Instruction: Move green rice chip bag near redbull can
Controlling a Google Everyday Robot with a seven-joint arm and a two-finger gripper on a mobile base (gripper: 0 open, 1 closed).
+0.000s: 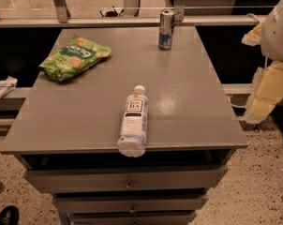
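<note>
The green rice chip bag [75, 56] lies at the far left of the table [188, 107], well apart from the redbull can [166, 29] standing upright at the far edge. A clear bottle [133, 121] lies on its side at the near edge. The gripper [267, 90] hangs beyond the table's right side; it is open and empty.
</note>
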